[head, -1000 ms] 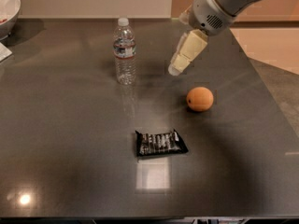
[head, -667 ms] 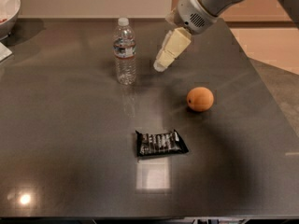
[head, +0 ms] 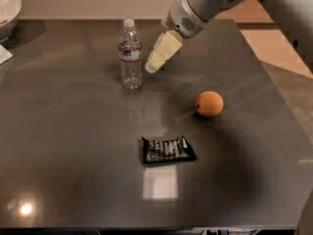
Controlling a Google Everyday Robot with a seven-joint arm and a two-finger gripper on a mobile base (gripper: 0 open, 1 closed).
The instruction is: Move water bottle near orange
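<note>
**What Stays Out of Sight**

The arm (head: 210, 4) runs off the top edge, its gripper (head: 152, 65) hanging just right of the water bottle (head: 131, 53), whose label print is too small to read. The left edge cuts a white bowl (head: 9, 11) and a white scrap (head: 4, 55). Lettering on the black wrapper (head: 167, 150) is illegible.

No words or numbers can be read.
Label (head: 130, 51) on water bottle (head: 132, 73), just left of gripper (head: 151, 68): red and blue print, too small to read.
Black snack wrapper (head: 167, 150), well below gripper, toward camera: pale marks, cannot read.
</note>
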